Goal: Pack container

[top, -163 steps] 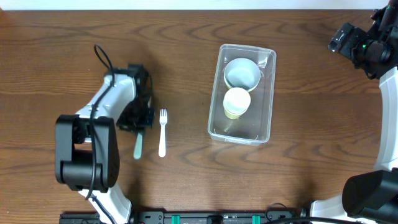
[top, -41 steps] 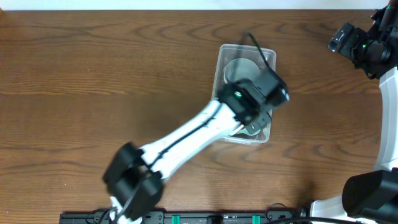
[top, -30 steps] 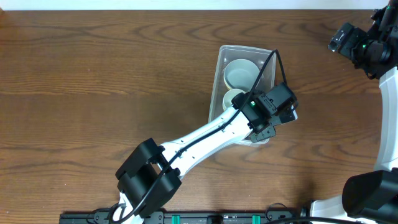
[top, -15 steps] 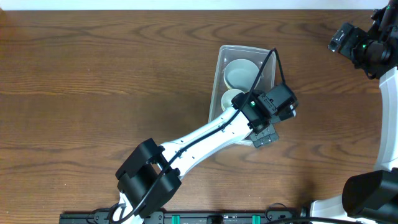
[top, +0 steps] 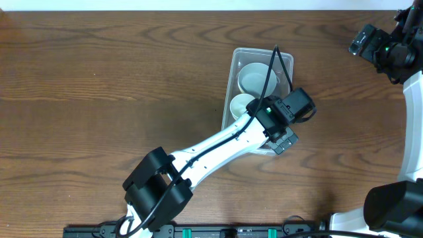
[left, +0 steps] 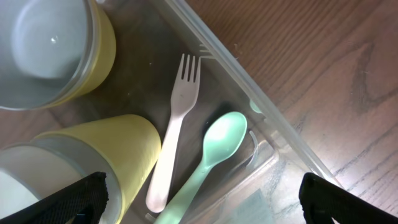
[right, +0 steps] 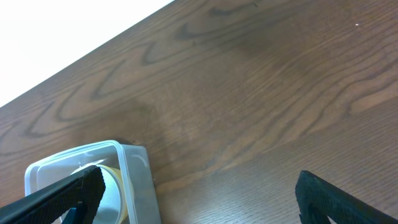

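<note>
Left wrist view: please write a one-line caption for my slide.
Open left gripper over the container; white fork and green spoon lie side by side inside.

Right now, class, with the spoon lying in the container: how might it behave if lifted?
The spoon looks like thin moulded plastic, so probably stiff and light. Its smooth, narrow handle might slip in a grip. It lies close beside the fork, so lifting it could nudge that.

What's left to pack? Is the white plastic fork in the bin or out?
In: the white plastic fork lies inside the clear plastic container, beside the green spoon.
</note>
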You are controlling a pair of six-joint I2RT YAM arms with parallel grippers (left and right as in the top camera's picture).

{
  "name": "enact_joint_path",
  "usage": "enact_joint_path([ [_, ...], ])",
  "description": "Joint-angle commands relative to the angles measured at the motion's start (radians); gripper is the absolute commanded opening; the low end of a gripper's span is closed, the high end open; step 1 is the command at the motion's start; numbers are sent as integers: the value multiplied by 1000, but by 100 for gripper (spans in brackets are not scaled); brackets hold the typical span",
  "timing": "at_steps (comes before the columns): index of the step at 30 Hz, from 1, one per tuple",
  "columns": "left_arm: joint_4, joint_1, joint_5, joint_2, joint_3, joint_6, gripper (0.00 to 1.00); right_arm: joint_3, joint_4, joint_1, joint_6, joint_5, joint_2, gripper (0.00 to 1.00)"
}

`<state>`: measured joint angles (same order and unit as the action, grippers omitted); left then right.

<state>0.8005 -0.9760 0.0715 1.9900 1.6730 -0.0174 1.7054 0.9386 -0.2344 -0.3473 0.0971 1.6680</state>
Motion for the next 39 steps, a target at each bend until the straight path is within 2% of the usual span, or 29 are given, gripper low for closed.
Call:
enact_joint_path([
  [1,1,6,27,-12,13,34,98,0,0,-9,5,-3,-1,99],
  [13,13,21,27,-56,13,33,98,0,0,-9,4,-3,-1,99],
  [15,47,22,28,-94,13,-18,98,0,0,-9,5,-3,-1,99],
  [19,78,27,65,-214,13,-218,98,0,0,-9,5,-3,-1,99],
  [24,78,77,132,-376,13,-294,98,0,0,-9,5,-3,-1,99],
  [30,78,247,87,-546,12,-292,98,0,0,-9,5,-3,-1,99],
  [35,86,441,-59,-671,-13,-293,98,0,0,-9,5,-3,-1,99],
  [39,85,593,-141,-797,-101,-292,98,0,0,-9,5,-3,-1,99],
])
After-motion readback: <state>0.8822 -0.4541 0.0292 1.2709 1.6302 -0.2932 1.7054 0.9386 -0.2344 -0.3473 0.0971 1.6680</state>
